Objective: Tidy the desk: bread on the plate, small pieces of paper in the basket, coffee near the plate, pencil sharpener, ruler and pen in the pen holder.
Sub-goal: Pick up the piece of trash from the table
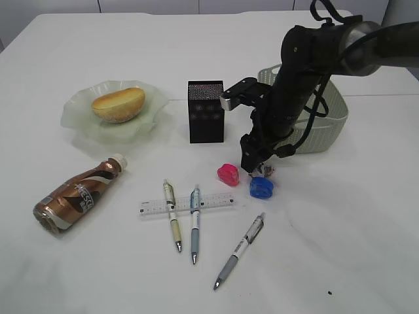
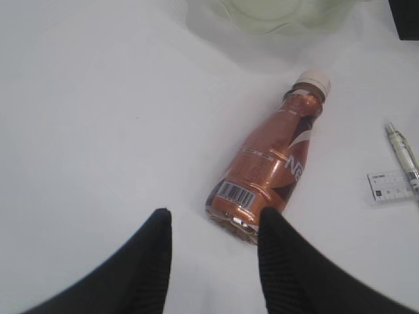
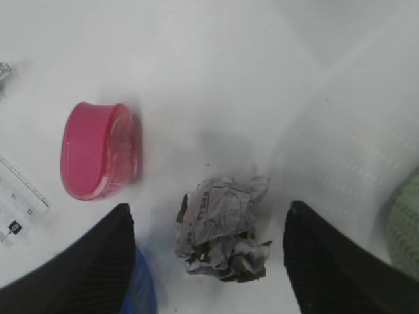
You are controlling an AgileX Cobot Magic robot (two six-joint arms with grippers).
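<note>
The right gripper is held wide open above a crumpled paper ball, w/ one finger on each side; the paper is not gripped. A pink sharpener lies left of it, a blue sharpener just beside. The left gripper is half open, nothing held, near the base of the coffee bottle lying on the worktop. Bread is on the plate. Ruler & three pens are seen in front; the basket is behind the right arm, the pen holder beside it.
</note>
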